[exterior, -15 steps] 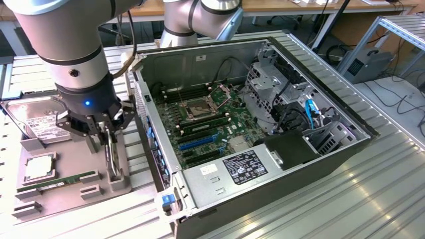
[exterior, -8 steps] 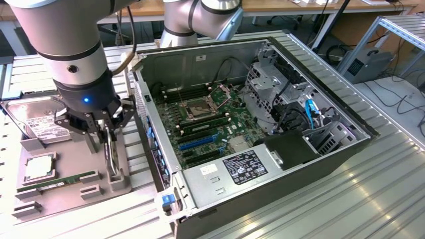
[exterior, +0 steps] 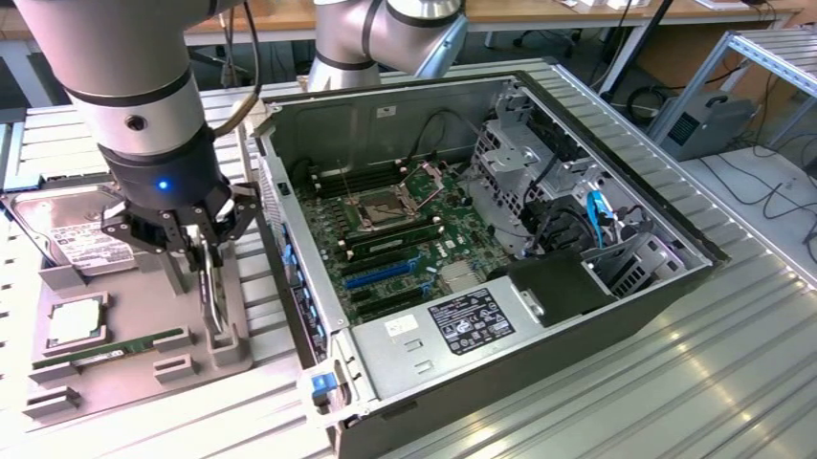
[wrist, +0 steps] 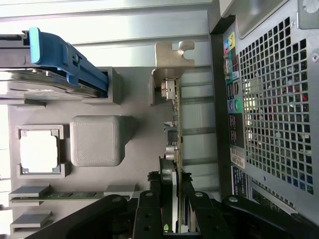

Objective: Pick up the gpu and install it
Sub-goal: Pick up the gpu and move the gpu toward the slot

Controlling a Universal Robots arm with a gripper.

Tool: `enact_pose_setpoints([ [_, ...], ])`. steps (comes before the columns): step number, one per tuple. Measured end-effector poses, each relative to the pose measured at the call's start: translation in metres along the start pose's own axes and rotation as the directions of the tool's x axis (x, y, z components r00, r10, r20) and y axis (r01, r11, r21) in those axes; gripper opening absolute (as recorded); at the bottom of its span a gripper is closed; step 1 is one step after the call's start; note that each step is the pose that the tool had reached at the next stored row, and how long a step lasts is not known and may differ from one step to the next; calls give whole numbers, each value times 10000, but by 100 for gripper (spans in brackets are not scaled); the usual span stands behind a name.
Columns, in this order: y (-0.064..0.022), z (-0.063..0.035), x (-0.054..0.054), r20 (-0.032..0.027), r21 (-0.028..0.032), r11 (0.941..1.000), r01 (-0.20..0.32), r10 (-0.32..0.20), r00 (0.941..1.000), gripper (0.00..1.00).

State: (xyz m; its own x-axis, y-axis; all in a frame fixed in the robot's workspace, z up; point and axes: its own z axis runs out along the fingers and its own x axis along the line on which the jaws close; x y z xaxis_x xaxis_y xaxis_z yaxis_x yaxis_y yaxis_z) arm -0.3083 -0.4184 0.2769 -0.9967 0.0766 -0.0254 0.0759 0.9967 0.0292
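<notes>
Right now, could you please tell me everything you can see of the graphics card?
The graphics card stands on its edge in a slot of the grey plastic tray, beside the open computer case. It is a thin flat board, seen edge-on in the wrist view, with small parts along it and a rounded part near one end. A beige metal bracket with a hooked tab closes the other end. The gripper sits over the rounded end.

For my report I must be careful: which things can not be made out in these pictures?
- gpu: wrist view, edge-on, faces hidden; one end behind the pincer.
- hard drive: exterior view, partly behind the arm.
- case label: exterior view, print too small.
</notes>
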Motion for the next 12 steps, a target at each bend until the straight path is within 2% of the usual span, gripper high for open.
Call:
enact_pose_setpoints([
  [12,4,-131,-3,0,0,10000,-1,1,10000,27],
])
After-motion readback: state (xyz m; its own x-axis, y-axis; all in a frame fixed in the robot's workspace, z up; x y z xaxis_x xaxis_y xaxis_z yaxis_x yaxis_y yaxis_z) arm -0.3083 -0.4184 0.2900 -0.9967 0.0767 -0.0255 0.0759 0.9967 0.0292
